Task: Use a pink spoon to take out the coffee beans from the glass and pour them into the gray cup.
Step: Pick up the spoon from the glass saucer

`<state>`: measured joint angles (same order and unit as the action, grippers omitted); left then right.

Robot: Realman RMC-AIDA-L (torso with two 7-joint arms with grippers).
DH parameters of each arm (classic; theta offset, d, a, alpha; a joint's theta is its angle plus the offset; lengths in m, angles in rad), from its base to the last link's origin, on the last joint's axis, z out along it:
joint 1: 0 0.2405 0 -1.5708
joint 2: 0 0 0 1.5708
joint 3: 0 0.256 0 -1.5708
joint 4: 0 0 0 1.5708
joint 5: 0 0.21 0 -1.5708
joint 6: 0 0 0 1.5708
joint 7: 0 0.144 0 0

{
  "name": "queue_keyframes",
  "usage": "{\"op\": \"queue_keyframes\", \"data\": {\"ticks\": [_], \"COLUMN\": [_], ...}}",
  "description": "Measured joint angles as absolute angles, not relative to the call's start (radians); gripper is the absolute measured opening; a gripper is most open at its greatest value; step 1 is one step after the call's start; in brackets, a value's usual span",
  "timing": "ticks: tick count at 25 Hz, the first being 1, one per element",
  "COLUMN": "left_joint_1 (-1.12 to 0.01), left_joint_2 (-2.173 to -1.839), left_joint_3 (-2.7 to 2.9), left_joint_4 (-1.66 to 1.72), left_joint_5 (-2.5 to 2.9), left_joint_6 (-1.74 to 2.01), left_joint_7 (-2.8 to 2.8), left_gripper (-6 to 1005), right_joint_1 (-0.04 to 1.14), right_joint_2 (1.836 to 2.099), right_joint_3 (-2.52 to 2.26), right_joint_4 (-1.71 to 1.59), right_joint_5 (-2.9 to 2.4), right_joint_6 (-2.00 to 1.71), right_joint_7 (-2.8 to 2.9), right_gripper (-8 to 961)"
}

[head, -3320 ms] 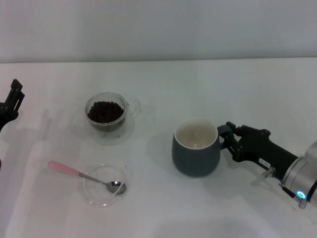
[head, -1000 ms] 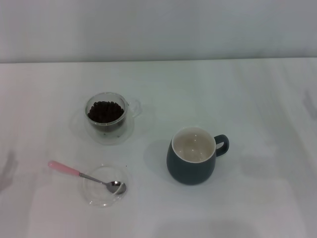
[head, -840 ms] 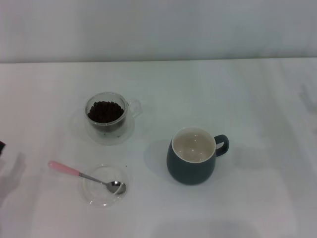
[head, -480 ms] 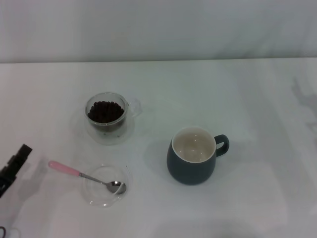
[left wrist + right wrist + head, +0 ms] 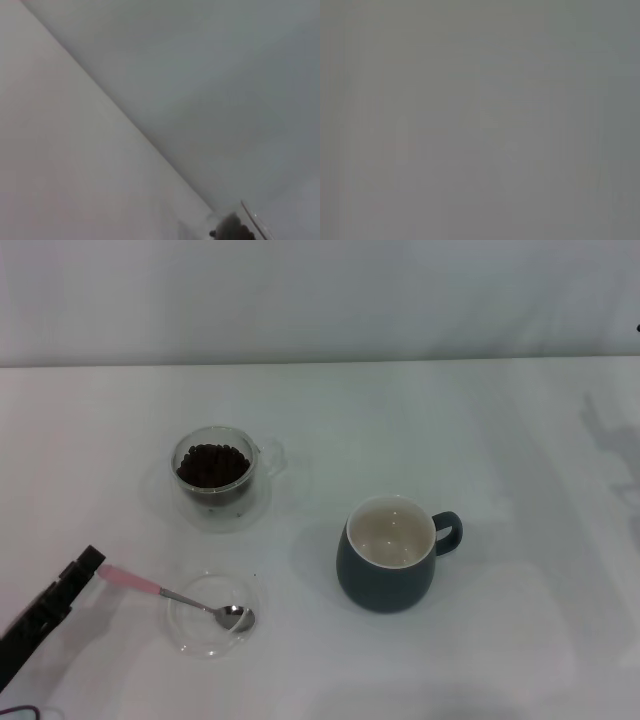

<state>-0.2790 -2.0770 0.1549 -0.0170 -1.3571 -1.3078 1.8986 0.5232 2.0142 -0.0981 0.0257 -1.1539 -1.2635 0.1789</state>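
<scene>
The pink spoon point(image 5: 130, 581) lies on the table with its silver bowl resting in a flat clear dish point(image 5: 190, 630). My left gripper point(image 5: 85, 565) reaches in from the lower left, its tip right at the end of the pink handle. The glass point(image 5: 262, 462) holds a heap of coffee beans point(image 5: 212, 463) at the back left; it also shows in the left wrist view point(image 5: 240, 229). The gray cup point(image 5: 388, 580) stands upright at centre right, handle to the right, its cream inside bare. My right gripper is out of view.
The white table point(image 5: 400, 420) meets a pale wall at the back. A shadow falls on the table's far right. The right wrist view shows only plain grey.
My right gripper let go of the cup's handle and left the view; the cup sits slightly further left. My left gripper has come in from the lower left up to the spoon's handle.
</scene>
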Motion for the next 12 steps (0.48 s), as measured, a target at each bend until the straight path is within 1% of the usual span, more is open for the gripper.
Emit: {"op": "queue_keyframes", "data": {"ticks": [3, 5, 12], "left_joint_1": [-0.285, -0.292, -0.334], "left_joint_2": [-2.077, -2.077, -2.078], "left_joint_3": [0.155, 0.155, 0.155], "left_joint_4": [-0.017, -0.017, -0.018], "left_joint_5": [-1.342, -1.334, -1.298], "left_joint_6": [-1.293, -1.278, -1.226], "left_joint_7": [1.897, 1.895, 1.88], "left_gripper": [658, 467, 461], "right_joint_1": [0.524, 0.524, 0.524], "right_joint_2": [2.014, 2.014, 2.014], "right_joint_3": [-0.099, -0.099, -0.1], "right_joint_4": [0.028, 0.03, 0.033], "right_joint_5": [-1.154, -1.155, -1.157], "right_joint_6": [-1.263, -1.263, -1.263], "right_joint_7": [0.18, 0.182, 0.185], "right_gripper": [874, 874, 875]}}
